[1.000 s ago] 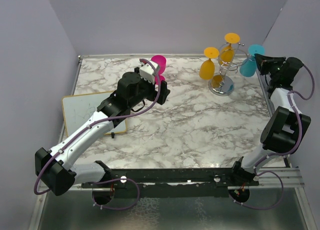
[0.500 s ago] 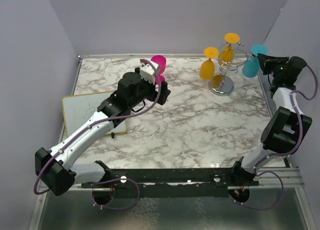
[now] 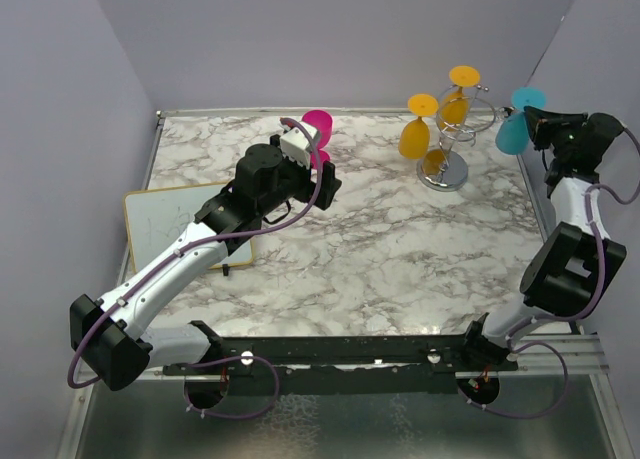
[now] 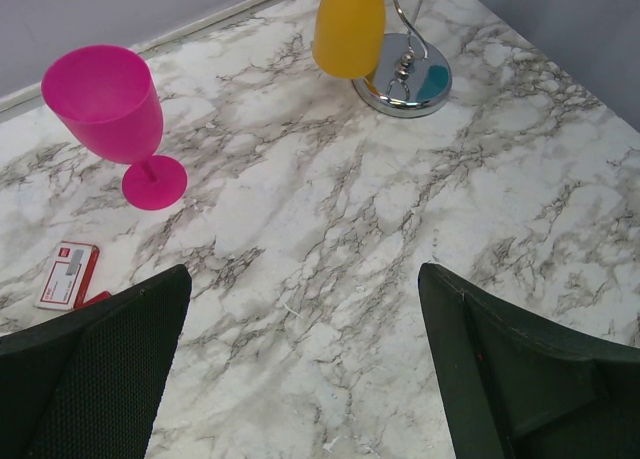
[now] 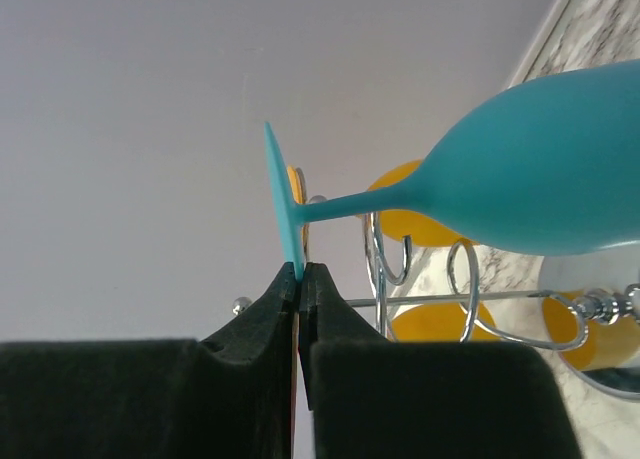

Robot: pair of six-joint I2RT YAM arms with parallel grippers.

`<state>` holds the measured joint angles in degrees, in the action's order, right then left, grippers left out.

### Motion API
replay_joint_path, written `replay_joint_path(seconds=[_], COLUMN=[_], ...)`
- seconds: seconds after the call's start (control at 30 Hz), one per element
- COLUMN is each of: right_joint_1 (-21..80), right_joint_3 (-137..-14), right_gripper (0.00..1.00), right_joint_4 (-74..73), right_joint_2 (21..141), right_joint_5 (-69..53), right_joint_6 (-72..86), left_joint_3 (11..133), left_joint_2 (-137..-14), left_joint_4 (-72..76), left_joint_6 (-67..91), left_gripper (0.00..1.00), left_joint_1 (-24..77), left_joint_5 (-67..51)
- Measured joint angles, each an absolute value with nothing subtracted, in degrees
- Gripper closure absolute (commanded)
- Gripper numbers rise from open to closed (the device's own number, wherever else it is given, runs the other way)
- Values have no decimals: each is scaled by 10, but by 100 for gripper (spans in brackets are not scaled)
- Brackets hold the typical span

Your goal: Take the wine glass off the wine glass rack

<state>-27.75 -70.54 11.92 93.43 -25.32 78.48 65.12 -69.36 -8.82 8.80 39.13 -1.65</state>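
Observation:
A teal wine glass (image 3: 514, 131) hangs tilted in the air just right of the wine glass rack (image 3: 447, 171), apart from its wire arms. My right gripper (image 3: 537, 116) is shut on the rim of the glass's foot; in the right wrist view the fingertips of this gripper (image 5: 300, 270) pinch the foot's edge, the teal wine glass (image 5: 545, 184) stretching to the right in front of the wine glass rack (image 5: 468, 279). Two yellow glasses (image 3: 414, 139) hang upside down on the rack. My left gripper (image 4: 303, 274) stands open over bare marble.
A pink glass (image 3: 318, 127) stands upright at the back, just beyond my left gripper (image 3: 322, 182). A whiteboard (image 3: 165, 229) lies at the left edge. A small red and white item (image 4: 68, 275) lies near the pink glass (image 4: 105, 104). Walls close in left, back and right.
My right gripper has carried the teal glass rightward, away from the rack's arms. The left arm has not moved.

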Motion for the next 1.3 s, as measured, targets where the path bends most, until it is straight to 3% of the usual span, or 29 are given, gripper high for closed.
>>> replay_joint_path(seconds=[0.6,1.0,1.3], right_joint_1=[-266,-29,127], right_joint_3=[-721,-780,-655], right_gripper=[99,99,99], right_joint_4=[60,116,110], right_joint_2=[799,677,583], right_joint_5=[-245,-317,-344], right_joint_6=[503,310,205], left_joint_3=[651,628,555], left_joint_2=[-694,-692,-622], left_joint_4=[-87,-66,-48], left_joint_6=[94,128,219], left_gripper=[1,1,1], left_joint_1=[391,382,382], left_joint_5=[-20,-23,30])
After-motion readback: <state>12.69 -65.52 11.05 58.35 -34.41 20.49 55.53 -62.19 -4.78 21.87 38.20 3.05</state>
